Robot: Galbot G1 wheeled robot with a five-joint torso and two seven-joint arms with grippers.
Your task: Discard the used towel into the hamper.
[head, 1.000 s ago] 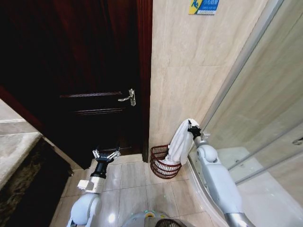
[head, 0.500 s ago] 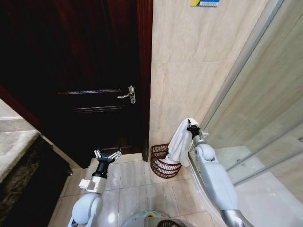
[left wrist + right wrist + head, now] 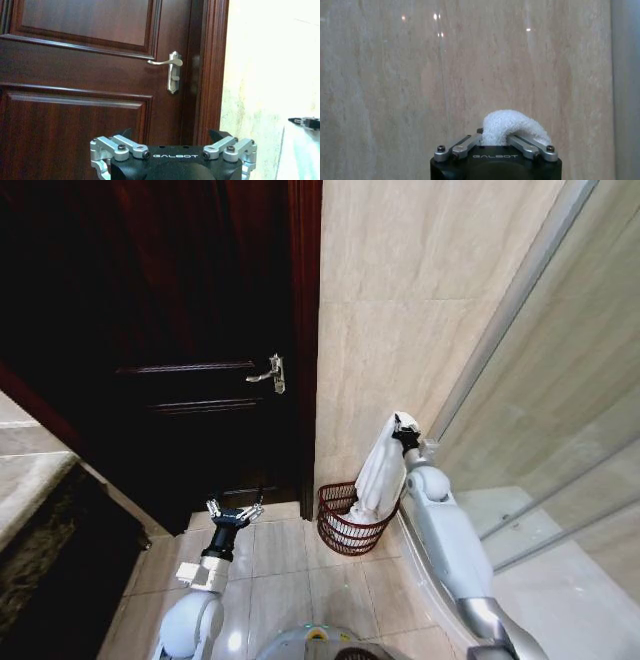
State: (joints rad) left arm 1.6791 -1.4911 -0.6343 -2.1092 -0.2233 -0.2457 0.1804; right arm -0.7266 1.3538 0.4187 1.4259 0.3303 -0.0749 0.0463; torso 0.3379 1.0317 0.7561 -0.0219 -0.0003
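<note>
Right gripper (image 3: 404, 430), clamped on the white towel (image 3: 378, 480), held it above the wire hamper (image 3: 345, 522) at the tiled wall's foot, its tail hanging inside. Left gripper (image 3: 233, 511) idled, spread wide, near the door (image 3: 190, 330). Release judged next.

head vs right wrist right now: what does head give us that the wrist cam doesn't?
Head alone: the hamper on the floor tiles by the wall, the towel's full length hanging from the right pincer with its lower end in the hamper, the left pincer open and low before the dark door.

Right wrist alone: a close view of the fingers clamped around the towel's bunched top.

Both: towel held by the right pincer, beige tiled wall.
</note>
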